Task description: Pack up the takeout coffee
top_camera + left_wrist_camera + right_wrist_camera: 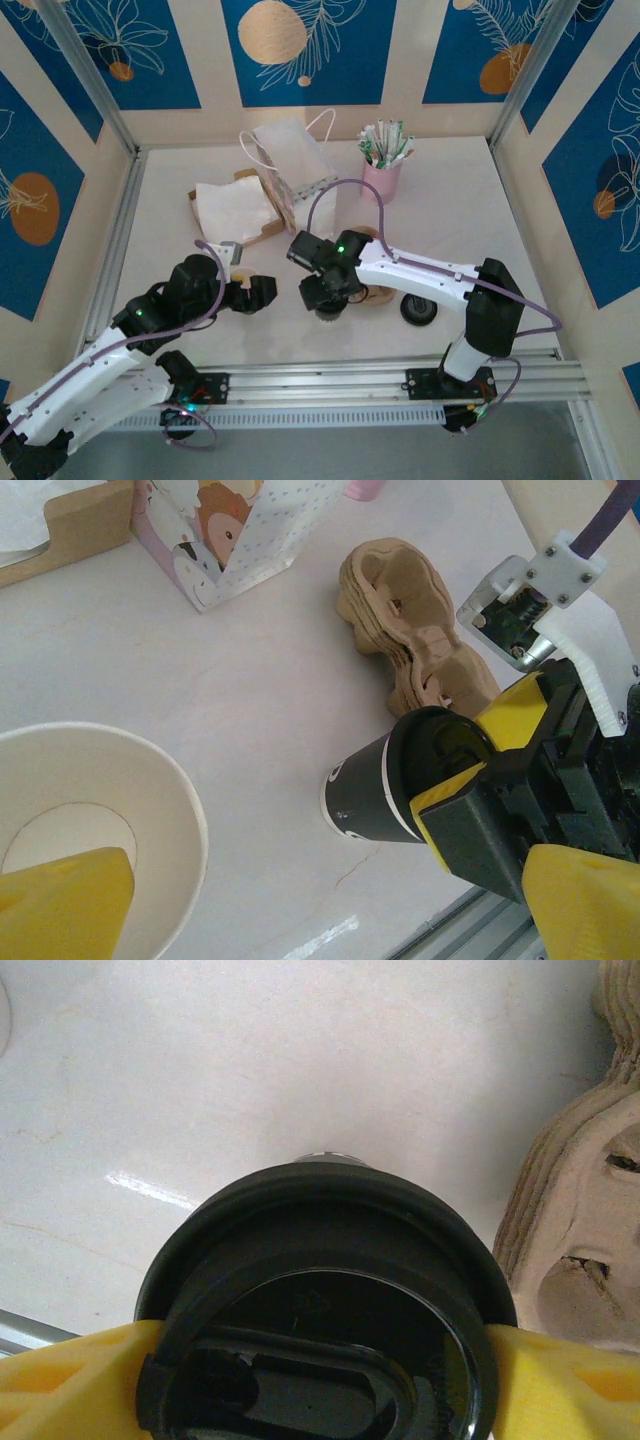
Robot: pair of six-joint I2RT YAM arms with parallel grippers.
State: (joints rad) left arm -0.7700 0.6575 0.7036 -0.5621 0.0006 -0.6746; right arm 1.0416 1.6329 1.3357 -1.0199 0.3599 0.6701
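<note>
Black-lidded takeout coffee [375, 795] is just beside the cardboard tray [420, 650], with the right gripper [320, 1380] clamped across its lid. Left gripper [262, 292] has jaws apart by the white cup [90, 820]. Grasp looks done. Loading into tray or bag [290, 165] not yet done.

Black-lidded dark takeout coffee [365, 795], tan pulp carrier [400, 605], pink holder [381, 178], white-inside paper cup [100, 800], cartoon-print dotted bag [240, 520]

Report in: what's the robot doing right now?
Left gripper open by lidless cup. Right gripper shut on takeout coffee. Cardboard carrier close beside.
</note>
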